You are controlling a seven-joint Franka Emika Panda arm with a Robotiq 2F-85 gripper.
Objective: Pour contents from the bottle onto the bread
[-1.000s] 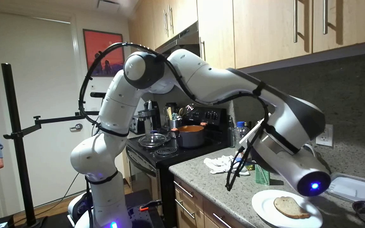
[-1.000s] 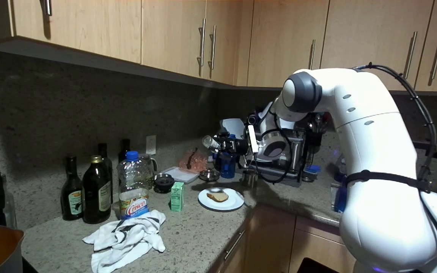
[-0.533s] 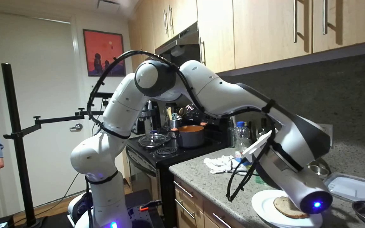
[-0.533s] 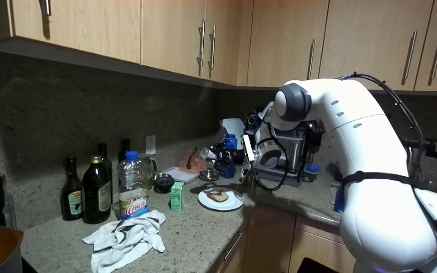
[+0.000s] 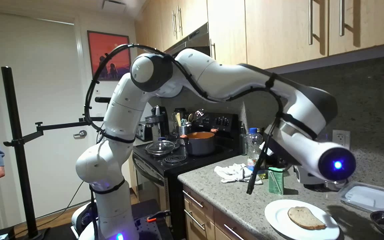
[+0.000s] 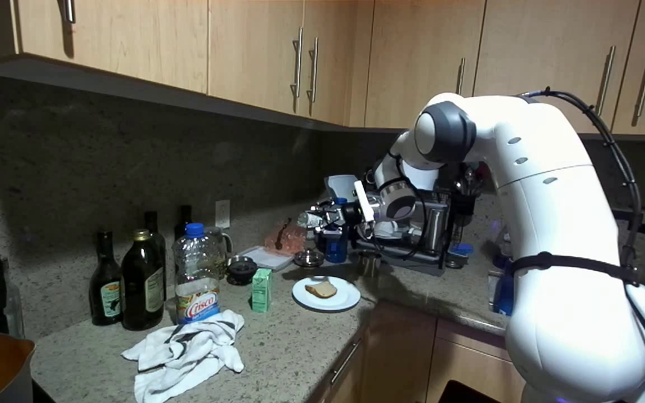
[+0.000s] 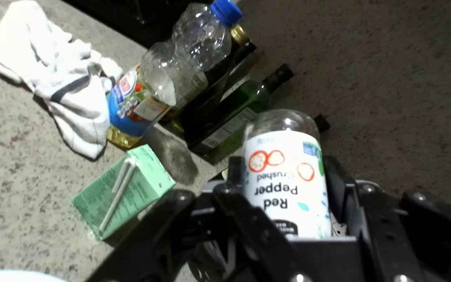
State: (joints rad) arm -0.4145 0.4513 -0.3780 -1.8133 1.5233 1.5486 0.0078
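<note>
Where the crushed red pepper bottle (image 7: 288,184) hung: because the gripper (image 7: 283,172) squeezed it from both sides, it was held aloft over the counter (image 6: 277,341).
Gripper hold: clamped on the printed body, which left the rounded glass end jutting free and probably let the wrist's roll do the pouring.
Bottle tilt: its words stood upside down in the wrist view, while the Crisco oil bottle (image 7: 166,78) leaned cap to the upper right — yet the bottle likely lay about level.
Bottle mouth: hidden by the gripper; whether it was capped could not be told, and nothing could be seen falling.
Bread slice (image 5: 306,218): flat on the round white plate (image 5: 277,218), which would presumably catch whatever missed.
Aim: the wrist view caught only a sliver of plate, no bread — so whether the bottle was over the slice could not be told.
Next call: judged to be lining the mouth up over the bread, then turning or shaking.
Green carton (image 6: 261,290): upright between plate and dish towel (image 6: 194,352), near enough that a low swing might have knocked it.
Dark glass bottles (image 6: 143,280): grouped beside the Crisco oil bottle by the backsplash (image 6: 104,140), probably stowed out of the way.
</note>
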